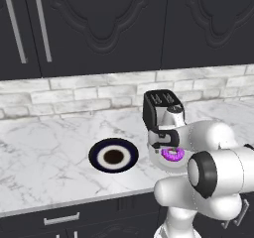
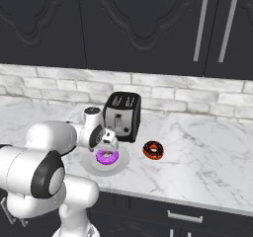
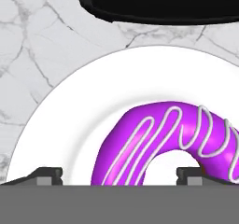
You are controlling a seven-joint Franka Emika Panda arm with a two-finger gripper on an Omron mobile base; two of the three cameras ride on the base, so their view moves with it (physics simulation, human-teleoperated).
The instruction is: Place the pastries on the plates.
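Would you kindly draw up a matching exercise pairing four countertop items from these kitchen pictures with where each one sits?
Things:
1. purple-iced ring donut
2. red-orange chocolate ring donut
3. dark navy round plate
4. black toaster

Places:
A. by the brick backsplash, behind the white plate
B. bare on the marble, right of the white plate
C. on the plain white round plate
D. bare of pastry, left of the arm

Pairs: 1-C, 2-B, 3-D, 4-A

The robot's arm hides part of the white plate (image 1: 161, 160), the purple donut (image 3: 158, 139) is cut off at the hand view's edge, and the toaster (image 3: 163, 3) is partly hidden in the left base view.
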